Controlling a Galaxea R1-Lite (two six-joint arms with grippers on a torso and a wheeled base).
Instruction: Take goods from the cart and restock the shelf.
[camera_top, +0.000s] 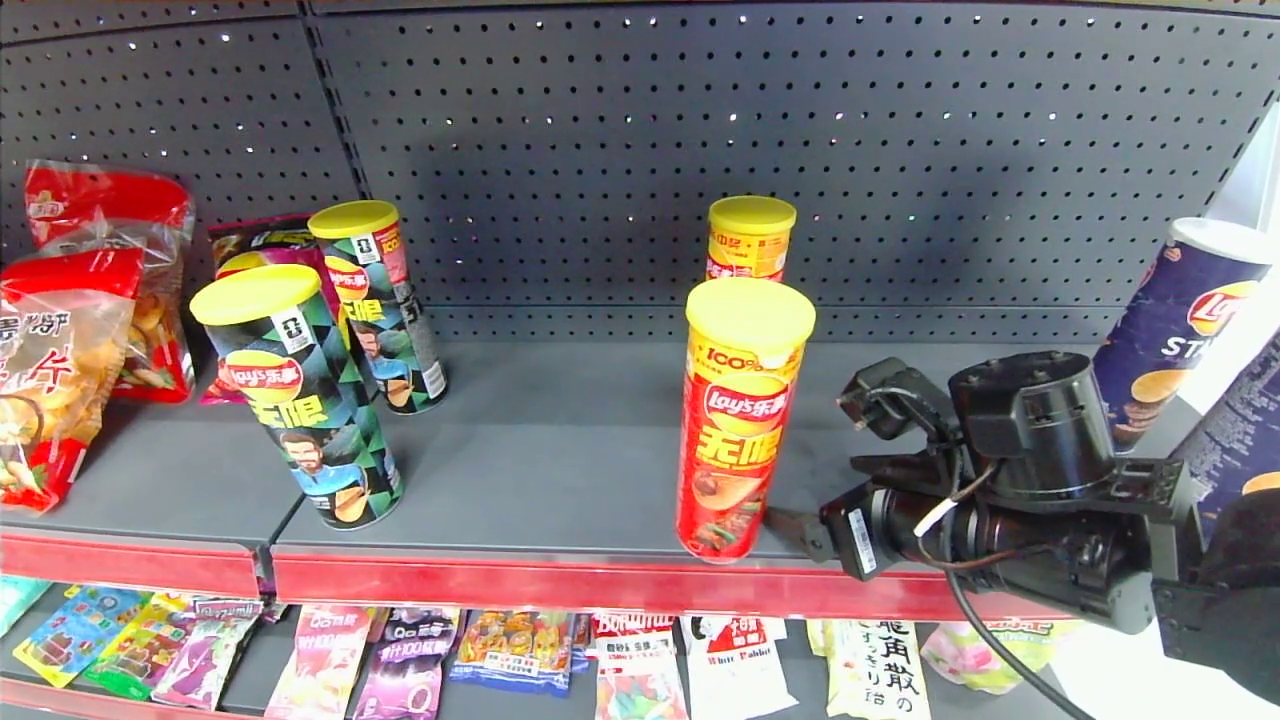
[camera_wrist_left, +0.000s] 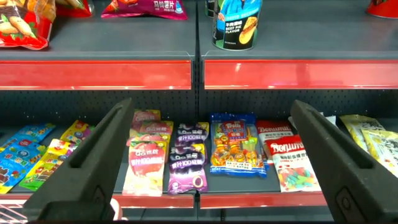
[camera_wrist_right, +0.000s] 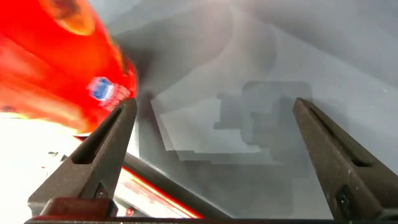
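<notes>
Red chips canister (camera_top: 745, 420) stands upright at the front edge of the shelf (camera_top: 560, 460), just behind its red lip. Right gripper (camera_top: 813, 490) sits just beside the canister's base, jaws spread, holding nothing. Left gripper (camera_wrist_left: 211, 106) is likewise released, facing the lower shelf (camera_wrist_left: 261, 199). Risk: a finger clipping the canister on withdrawal could topple it off the edge.

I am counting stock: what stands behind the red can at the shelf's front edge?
Behind the red can stands a second yellow-lidded can, farther back. Its lid and upper label show; its lower part is covered.
</notes>
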